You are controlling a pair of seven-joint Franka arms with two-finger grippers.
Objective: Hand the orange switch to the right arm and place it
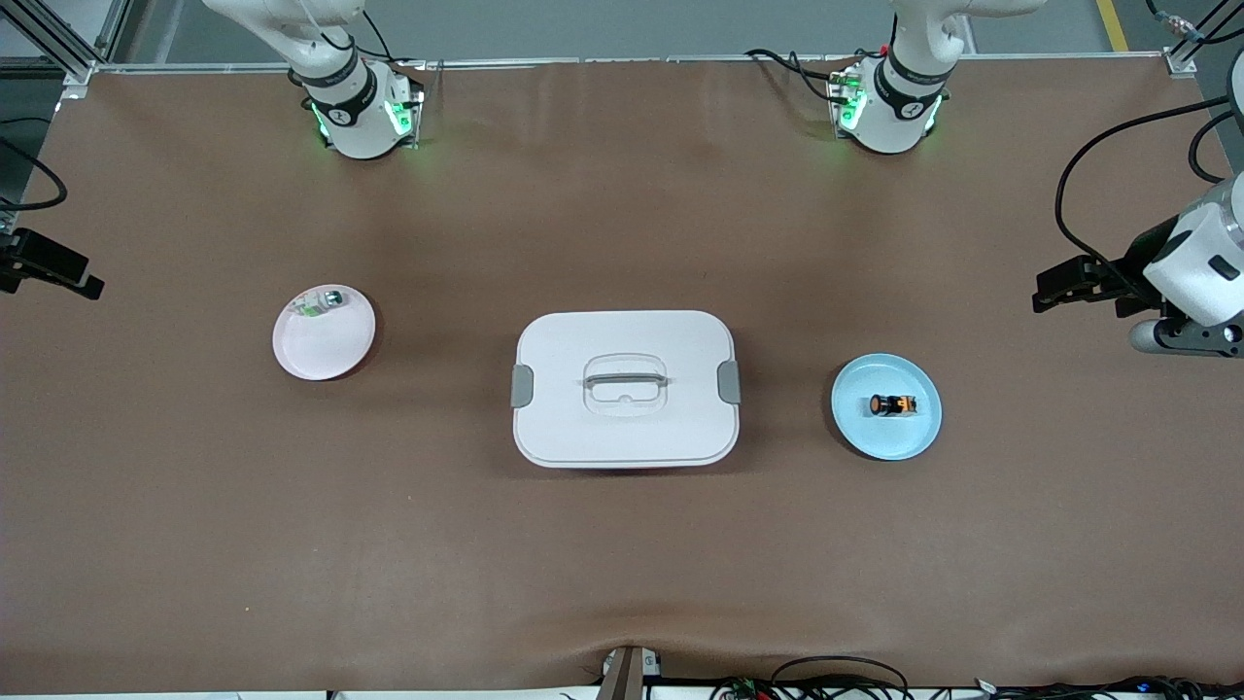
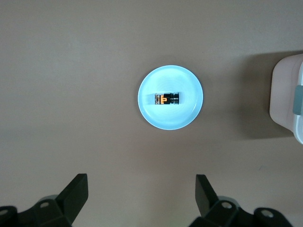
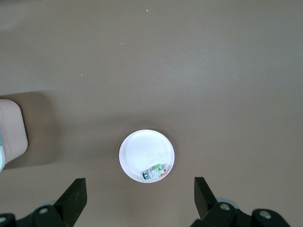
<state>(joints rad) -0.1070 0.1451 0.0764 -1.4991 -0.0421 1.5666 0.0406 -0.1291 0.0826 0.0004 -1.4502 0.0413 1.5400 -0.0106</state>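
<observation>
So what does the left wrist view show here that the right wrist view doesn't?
Only the left wrist view shows the orange switch lying on the blue plate, with the left end effector open and up in the air beside that plate. Only the right wrist view shows the white plate holding the small silver-and-green part, with the right end effector open in the air beside it. Both catch an edge of the white lidded box and the brown table.

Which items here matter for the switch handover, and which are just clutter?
Job: orange switch on the blue plate; left gripper, open; right gripper, open.
Lying about: white lidded box; pink plate with silver-and-green part.
</observation>
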